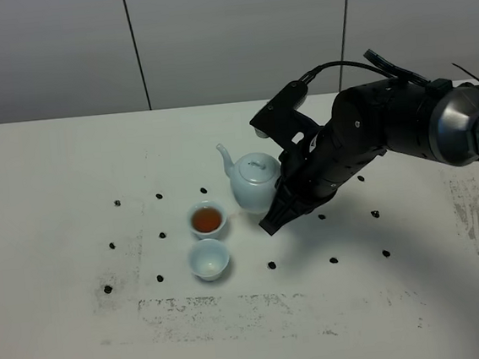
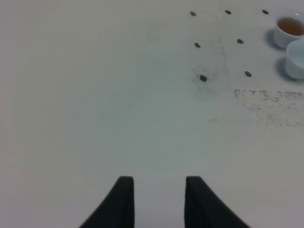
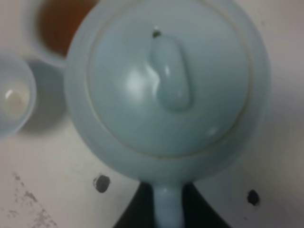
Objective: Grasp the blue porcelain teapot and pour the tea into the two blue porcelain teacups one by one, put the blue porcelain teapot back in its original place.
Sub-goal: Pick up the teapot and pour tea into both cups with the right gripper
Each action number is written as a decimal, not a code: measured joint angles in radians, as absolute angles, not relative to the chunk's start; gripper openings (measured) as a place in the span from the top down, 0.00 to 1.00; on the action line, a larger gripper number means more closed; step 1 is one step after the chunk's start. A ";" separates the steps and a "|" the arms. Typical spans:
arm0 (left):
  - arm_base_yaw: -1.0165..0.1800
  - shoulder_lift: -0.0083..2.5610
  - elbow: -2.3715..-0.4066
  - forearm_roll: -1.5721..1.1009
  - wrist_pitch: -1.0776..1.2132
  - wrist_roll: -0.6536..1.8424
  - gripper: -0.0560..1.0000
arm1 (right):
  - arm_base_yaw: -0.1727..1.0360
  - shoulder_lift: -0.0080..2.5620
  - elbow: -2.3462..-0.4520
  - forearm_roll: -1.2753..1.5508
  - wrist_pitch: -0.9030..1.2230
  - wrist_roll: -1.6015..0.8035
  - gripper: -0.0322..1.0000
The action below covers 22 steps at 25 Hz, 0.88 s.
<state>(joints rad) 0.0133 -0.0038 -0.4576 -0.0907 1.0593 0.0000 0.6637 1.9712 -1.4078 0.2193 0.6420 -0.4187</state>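
Pinching the teapot (image 1: 252,181) by its handle (image 3: 167,202), my right gripper (image 3: 167,218) holds it upright just beside the full cup (image 1: 207,220). The second cup (image 1: 209,260) stands close to the full one, on its near side. My left gripper (image 2: 156,202) hangs spread over the table (image 2: 95,95), well apart.

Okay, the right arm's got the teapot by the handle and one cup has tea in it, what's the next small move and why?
Probably carry the blue porcelain teapot toward the nearer teacup and bring its spout over it. The right gripper is shut on the handle, the farther teacup already holds tea, and the nearer one looks empty, with the spout not yet above it.
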 joint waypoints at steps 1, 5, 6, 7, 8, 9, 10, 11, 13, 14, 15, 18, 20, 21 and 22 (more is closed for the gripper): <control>0.013 -0.004 -0.458 -0.091 1.059 0.000 0.67 | 0.665 1.971 -1.404 0.220 0.637 -0.419 0.94; 0.013 -0.004 -0.458 -0.091 1.059 0.000 0.67 | 0.673 1.971 -1.378 0.226 0.613 -0.419 0.94; 0.013 -0.004 -0.458 -0.091 1.059 0.000 0.67 | 0.673 1.971 -1.367 0.226 0.599 -0.419 0.94; 0.013 -0.004 -0.458 -0.091 1.059 0.000 0.67 | 0.673 1.973 -1.358 0.226 0.586 -0.419 0.94; 0.013 -0.004 -0.458 -0.091 1.059 0.000 0.67 | 0.673 1.975 -1.351 0.226 0.575 -0.419 0.94; 0.013 -0.004 -0.458 -0.091 1.059 0.000 0.67 | 0.673 1.979 -1.348 0.226 0.569 -0.419 0.94; 0.013 -0.004 -0.458 -0.091 1.059 0.000 0.67 | 0.673 1.985 -1.346 0.226 0.560 -0.419 0.94; 0.013 -0.004 -0.458 -0.091 1.059 0.000 0.67 | 0.673 1.990 -1.345 0.226 0.552 -0.419 0.94; 0.013 -0.004 -0.458 -0.091 1.059 0.000 0.67 | 0.673 2.006 -1.345 0.226 0.529 -0.419 0.94; 0.013 -0.004 -0.458 -0.091 1.059 0.000 0.67 | 0.673 2.016 -1.345 0.222 0.519 -0.419 0.94; 0.013 -0.004 -0.458 -0.091 1.059 0.000 0.67 | 0.673 2.024 -1.345 0.218 0.510 -0.419 0.94; 0.013 -0.004 -0.458 -0.091 1.059 0.000 0.67 | 0.673 2.047 -1.345 0.207 0.491 -0.418 0.94; 0.013 -0.004 -0.458 -0.091 1.059 0.000 0.67 | 0.673 2.055 -1.345 0.203 0.484 -0.418 0.94; 0.013 -0.004 -0.458 -0.091 1.059 0.000 0.67 | 0.673 2.055 -1.345 0.200 0.484 -0.418 0.94; 0.013 -0.004 -0.458 -0.091 1.059 0.000 0.67 | 0.673 2.055 -1.345 0.200 0.484 -0.418 0.94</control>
